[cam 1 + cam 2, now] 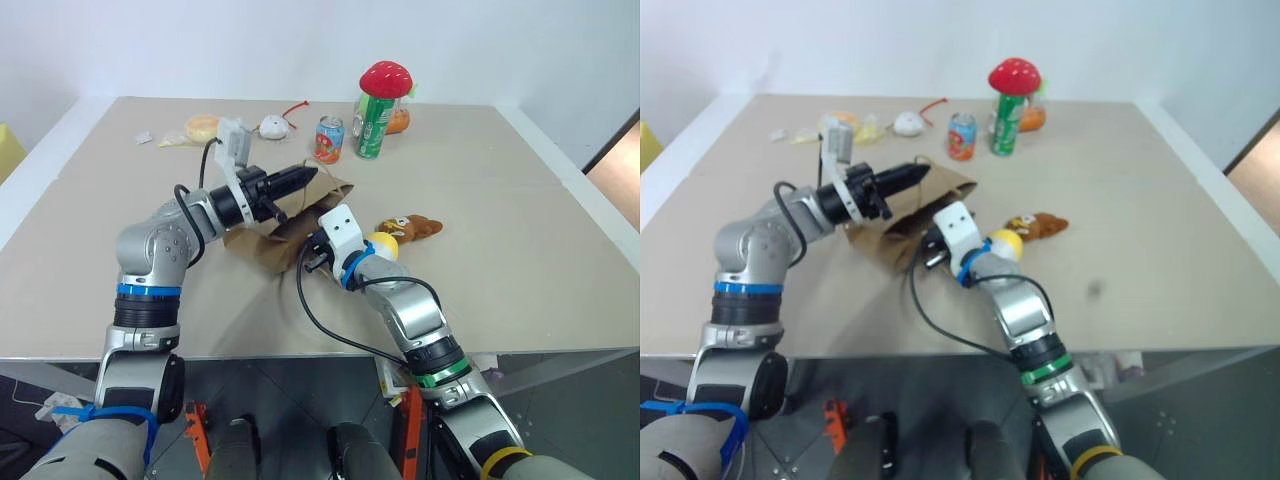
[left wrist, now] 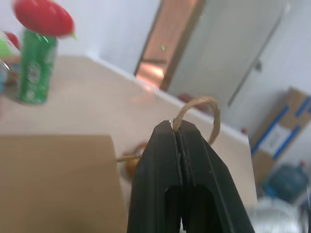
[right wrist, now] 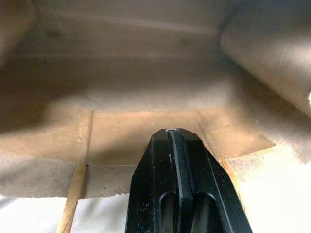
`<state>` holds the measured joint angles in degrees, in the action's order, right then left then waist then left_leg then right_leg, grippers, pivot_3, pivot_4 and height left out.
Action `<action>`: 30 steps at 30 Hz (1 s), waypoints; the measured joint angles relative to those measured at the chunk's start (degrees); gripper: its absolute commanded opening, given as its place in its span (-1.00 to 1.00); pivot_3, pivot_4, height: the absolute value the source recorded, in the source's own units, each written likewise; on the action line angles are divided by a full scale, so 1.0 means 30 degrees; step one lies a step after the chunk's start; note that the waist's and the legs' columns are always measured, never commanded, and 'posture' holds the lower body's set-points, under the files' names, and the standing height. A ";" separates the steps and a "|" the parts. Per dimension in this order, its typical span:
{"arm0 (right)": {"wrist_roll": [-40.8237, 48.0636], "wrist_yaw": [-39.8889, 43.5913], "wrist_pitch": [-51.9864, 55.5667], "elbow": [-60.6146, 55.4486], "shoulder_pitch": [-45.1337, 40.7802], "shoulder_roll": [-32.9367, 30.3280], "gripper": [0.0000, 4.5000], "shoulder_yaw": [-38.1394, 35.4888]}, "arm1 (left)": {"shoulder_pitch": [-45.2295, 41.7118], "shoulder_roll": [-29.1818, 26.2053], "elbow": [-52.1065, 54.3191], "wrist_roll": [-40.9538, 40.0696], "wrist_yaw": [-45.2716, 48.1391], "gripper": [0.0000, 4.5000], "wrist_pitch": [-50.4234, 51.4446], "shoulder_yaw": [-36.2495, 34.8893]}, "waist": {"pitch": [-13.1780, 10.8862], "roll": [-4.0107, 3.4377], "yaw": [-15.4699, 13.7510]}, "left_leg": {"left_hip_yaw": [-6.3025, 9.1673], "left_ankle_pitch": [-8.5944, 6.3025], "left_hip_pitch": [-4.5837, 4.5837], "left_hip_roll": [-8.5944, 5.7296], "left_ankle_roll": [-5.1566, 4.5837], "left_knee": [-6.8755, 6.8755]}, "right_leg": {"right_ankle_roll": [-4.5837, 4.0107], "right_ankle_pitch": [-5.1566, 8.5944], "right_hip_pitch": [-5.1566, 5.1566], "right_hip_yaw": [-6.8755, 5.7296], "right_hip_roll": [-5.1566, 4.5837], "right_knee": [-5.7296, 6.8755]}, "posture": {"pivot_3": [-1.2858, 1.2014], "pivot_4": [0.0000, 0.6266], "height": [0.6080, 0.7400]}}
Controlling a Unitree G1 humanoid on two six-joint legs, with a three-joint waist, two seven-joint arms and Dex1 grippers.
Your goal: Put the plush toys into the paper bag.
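Note:
The brown paper bag (image 1: 262, 238) lies on its side at mid-table, its mouth facing me. My left gripper (image 1: 308, 175) is shut on the bag's twisted cord handle (image 2: 204, 109) and holds the upper edge raised. My right gripper (image 3: 172, 133) is shut with nothing in it, and its fingers reach into the bag's mouth, with brown paper all around them. The white egg-shaped plush toy with a yellow end (image 1: 383, 245) lies against my right wrist. The brown bear plush toy (image 1: 412, 227) lies just beyond it, to the right of the bag.
At the back stand a green can (image 1: 370, 127) topped by a red mushroom-shaped item (image 1: 386, 77) and an orange can (image 1: 328, 139). A white round thing with a red cord (image 1: 273, 126) and an orange round item (image 1: 202, 127) lie at the back left.

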<state>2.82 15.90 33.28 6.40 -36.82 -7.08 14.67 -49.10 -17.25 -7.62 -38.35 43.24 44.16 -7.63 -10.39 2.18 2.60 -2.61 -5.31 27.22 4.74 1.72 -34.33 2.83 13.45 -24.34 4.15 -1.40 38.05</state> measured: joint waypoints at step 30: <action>0.0107 -0.0738 0.2510 0.1334 -0.0784 0.0952 -0.99 -0.1888 | 0.1839 0.0077 0.3026 0.1218 0.3693 -1.00 -0.8451 0.1146 | 0.0002 0.0000 -0.0014 | -0.0002 -0.0001 -0.0002 -0.0006 0.0001 0.0028 | -0.0038 0.0010 0.0013 -0.0002 -0.0009 -0.0003 | 0.03 -0.52 1.00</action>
<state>3.14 13.69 40.81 10.40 -39.17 -4.22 9.01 -43.58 -17.02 1.46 -34.70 54.32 18.81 -4.19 -10.39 2.18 2.56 -2.62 -5.31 27.22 4.72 1.72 -34.25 2.72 13.48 -24.30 4.14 -1.43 38.04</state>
